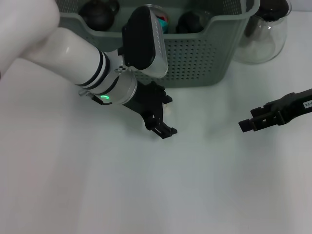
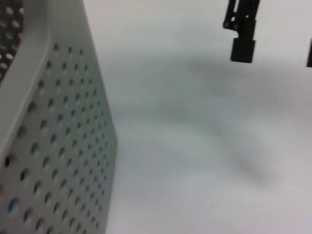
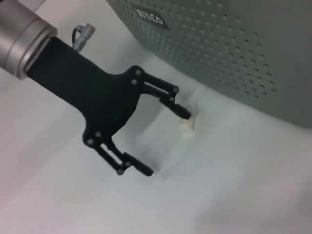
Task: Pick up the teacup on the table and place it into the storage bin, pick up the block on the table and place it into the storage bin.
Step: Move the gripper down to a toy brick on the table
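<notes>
Your left gripper (image 1: 163, 119) is standing spread in the frame's centre, one finger touching the small pale block (image 3: 189, 123) beside the storage bin (image 1: 204, 53). You are needing to centre both fingers around it before closing. The right gripper (image 1: 248, 124) is waiting at right; I cannot tell its fingers.

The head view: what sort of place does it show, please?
Probably a lab test bench for tidying tasks: a plain white table, a perforated storage bin holding dark items, a glass carafe beside it, and two robot arms, the left gripper open near the bin.
</notes>
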